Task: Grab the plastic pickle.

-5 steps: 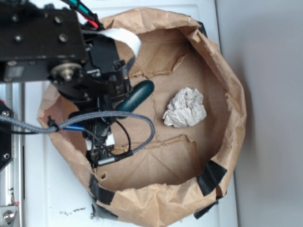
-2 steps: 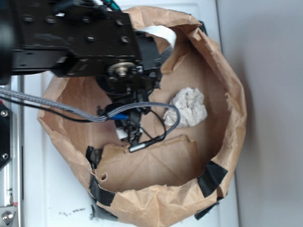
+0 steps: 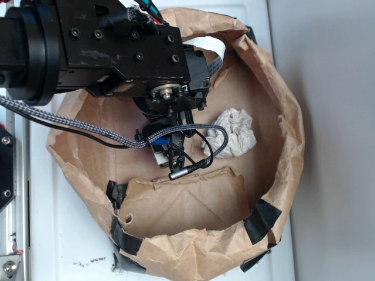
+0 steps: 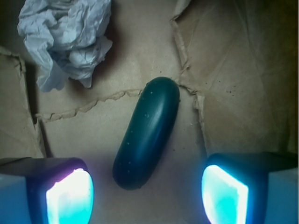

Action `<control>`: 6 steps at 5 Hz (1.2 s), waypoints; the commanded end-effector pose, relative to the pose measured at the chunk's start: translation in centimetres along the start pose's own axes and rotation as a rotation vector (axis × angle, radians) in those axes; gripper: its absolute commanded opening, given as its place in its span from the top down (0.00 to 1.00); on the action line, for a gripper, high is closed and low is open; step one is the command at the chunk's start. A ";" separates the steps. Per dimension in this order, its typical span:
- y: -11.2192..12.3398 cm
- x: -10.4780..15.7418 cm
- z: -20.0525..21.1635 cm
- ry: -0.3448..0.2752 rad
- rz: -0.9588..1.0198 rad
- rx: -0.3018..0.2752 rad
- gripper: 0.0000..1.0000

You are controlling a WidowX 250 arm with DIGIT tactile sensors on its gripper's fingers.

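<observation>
Wrist view first: the plastic pickle (image 4: 147, 133) lies flat on brown cardboard at frame centre, its long axis tilted, upper end toward the top right, lower end toward the bottom left. My tool (image 4: 147, 193) sits spread wide, one glowing pad (image 4: 70, 196) in the lower left corner and the other in the lower right. The pickle's lower end reaches down between them, a little nearer the left pad, touching neither. Nothing is held.

A crumpled white paper wad (image 4: 67, 37) fills the upper left of this view, apart from the pickle, with a torn cardboard seam (image 4: 84, 107) running between them.

Exterior view: the black arm (image 3: 105, 52) covers the upper left and centre of the frame, reaching over a shallow brown paper bag (image 3: 287, 129) rolled down into a bowl shape. I cannot see the pickle here; the wrist block hides it. The paper wad (image 3: 237, 133) shows at centre right inside the bag, just beside the arm's lower end. A braided grey cable (image 3: 70, 126) loops from the left edge across to the wrist. Black tape patches (image 3: 261, 219) mark the bag rim at lower right and lower left. The bag rests on a white bench (image 3: 70, 246), visible along the lower left.
</observation>
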State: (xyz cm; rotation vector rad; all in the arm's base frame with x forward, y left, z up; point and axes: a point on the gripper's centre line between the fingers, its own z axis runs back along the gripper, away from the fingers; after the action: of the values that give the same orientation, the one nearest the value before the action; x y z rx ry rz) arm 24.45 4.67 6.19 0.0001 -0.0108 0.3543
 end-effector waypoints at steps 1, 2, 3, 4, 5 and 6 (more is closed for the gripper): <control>-1.1 1.0 -2.0 -0.001 -0.026 0.026 0.00; -2.0 1.3 -3.6 0.031 -0.043 0.045 0.00; -2.1 1.2 -4.3 0.053 -0.051 0.069 0.00; -2.4 1.4 -4.2 0.037 -0.044 0.066 1.00; -2.2 1.5 -3.9 0.008 -0.050 0.067 1.00; -1.8 0.7 -1.3 -0.053 -0.100 0.064 1.00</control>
State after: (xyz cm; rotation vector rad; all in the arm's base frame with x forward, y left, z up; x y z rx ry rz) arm 24.92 3.43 3.80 0.0671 0.0109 0.2685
